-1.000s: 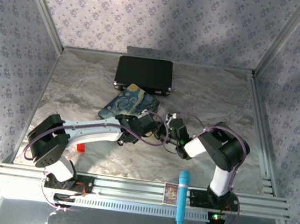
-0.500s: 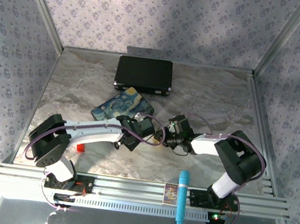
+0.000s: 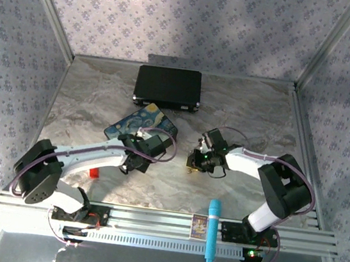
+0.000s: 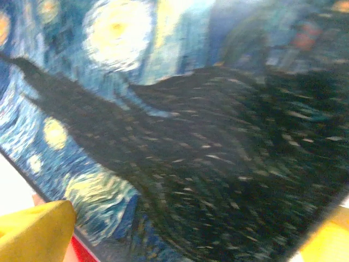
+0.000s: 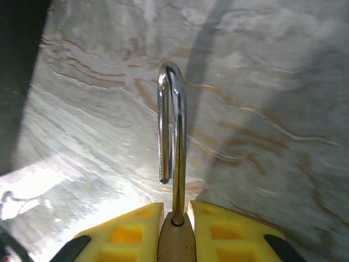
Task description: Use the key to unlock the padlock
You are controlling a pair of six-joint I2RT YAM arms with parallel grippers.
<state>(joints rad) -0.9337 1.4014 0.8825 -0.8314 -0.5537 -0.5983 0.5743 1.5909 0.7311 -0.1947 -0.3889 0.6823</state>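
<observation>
Clamping padlock [image 5: 175, 244] squarely in right gripper [image 5: 175, 212], shackle [image 5: 177, 125] end already out; hold level, avoid twist; left gripper [image 3: 152, 144] wide, empty.

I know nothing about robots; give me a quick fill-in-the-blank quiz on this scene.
The right gripper is shut on the brass ____.
Its shackle has one end out of the body; locked or unlocked? ____.
Beside the left arm lies a small ____ block.
Missing words: padlock; unlocked; red.
</observation>
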